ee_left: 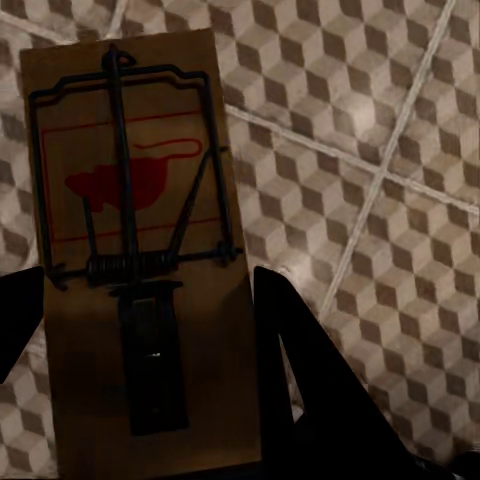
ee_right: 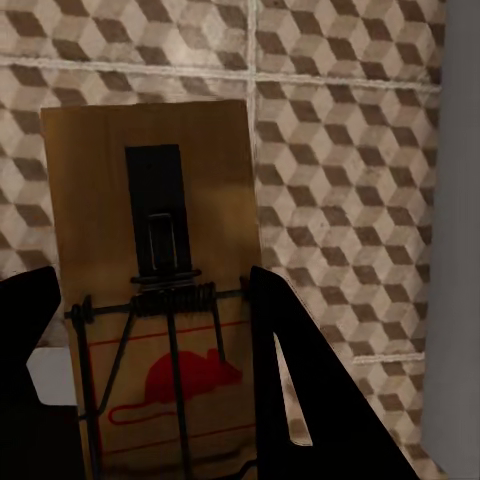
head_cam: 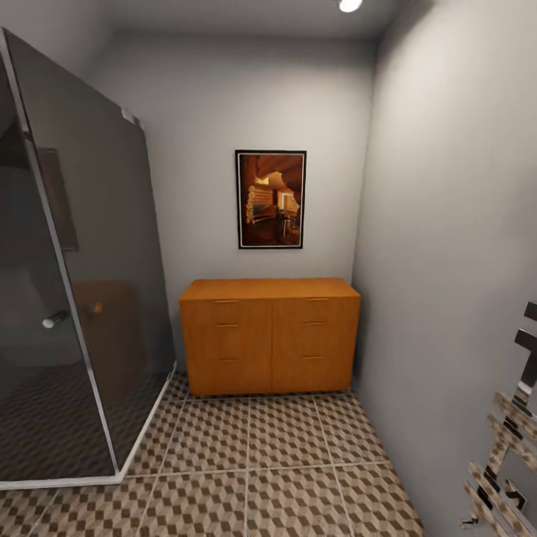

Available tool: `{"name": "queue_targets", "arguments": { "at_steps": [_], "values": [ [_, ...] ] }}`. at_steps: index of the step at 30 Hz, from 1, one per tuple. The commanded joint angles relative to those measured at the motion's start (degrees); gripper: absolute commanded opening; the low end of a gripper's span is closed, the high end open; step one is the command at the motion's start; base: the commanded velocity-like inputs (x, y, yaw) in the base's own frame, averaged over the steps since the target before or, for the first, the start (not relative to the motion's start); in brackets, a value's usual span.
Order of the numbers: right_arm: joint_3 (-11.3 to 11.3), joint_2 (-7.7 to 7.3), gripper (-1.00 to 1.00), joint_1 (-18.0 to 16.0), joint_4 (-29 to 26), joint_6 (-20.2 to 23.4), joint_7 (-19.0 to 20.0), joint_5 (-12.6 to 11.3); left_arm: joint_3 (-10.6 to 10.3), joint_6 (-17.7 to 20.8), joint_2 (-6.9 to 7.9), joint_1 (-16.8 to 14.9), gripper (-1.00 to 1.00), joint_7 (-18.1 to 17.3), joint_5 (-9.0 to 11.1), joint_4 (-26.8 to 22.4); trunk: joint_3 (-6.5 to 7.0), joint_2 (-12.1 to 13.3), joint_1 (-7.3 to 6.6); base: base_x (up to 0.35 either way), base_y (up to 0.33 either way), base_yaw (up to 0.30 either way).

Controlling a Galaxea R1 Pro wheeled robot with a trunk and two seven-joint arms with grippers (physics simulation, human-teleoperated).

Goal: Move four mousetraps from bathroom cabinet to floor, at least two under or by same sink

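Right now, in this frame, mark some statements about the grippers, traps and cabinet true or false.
1. The left gripper holds a mousetrap between its fingers. True.
2. The right gripper is empty. False: it too holds a mousetrap.
3. The cabinet has a drawer pulled out. False: all its fronts sit flush.
4. A framed picture hangs on the wall above the cabinet. True.
5. Both traps carry a red mouse print. True.
6. The floor is plain white tile. False: it bears a brown and beige cube pattern.
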Motion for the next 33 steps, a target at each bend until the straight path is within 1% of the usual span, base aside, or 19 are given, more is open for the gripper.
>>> {"name": "queue_targets", "arguments": {
  "at_steps": [1, 11, 16, 21, 26, 33],
  "values": [
    [-0.01, 0.00, -1.00, -0.07, 0.08, 0.12, -0.22, 0.61, -0.49, 0.20, 0.02, 0.04, -1.00, 0.16, 0.22, -0.02, -0.07, -0.06, -0.03, -0.346, 0.000, 0.273],
    [0.05, -0.05, -1.00, -0.07, 0.06, 0.04, -0.16, 0.62, -0.56, -0.13, 0.03, 2.02, -1.00, 0.08, 0.24, -0.06, -0.07, -0.06, -0.03, -0.347, 0.000, 0.274],
    [0.05, -0.10, -1.00, -0.07, 0.07, 0.04, -0.10, 0.62, -0.63, -0.65, -0.06, 2.56, -1.00, -0.04, -0.17, -0.09, -0.07, -0.06, -0.03, -0.276, 0.000, 0.216],
    [0.05, 0.21, -1.00, -0.07, 0.11, 0.04, -0.22, 0.62, -0.74, -3.76, -0.27, 3.26, -1.00, -0.11, -0.43, -0.10, -0.07, -0.06, -0.03, -0.066, 0.000, 0.066],
    [-0.05, 0.06, -1.00, -0.07, 0.09, 0.04, -0.10, 0.62, -0.77, -4.22, -0.49, 3.71, -1.00, -0.17, -0.47, -0.10, -0.07, -0.06, -0.03, -0.008, 0.000, 0.198],
    [0.03, 0.18, -1.00, -0.07, 0.12, 0.39, -0.06, 0.62, -0.84, -3.84, -0.87, 4.06, -1.00, -0.20, -0.42, -0.10, -0.07, -0.06, -0.03, -0.001, 0.000, 0.265]
  ]
}}
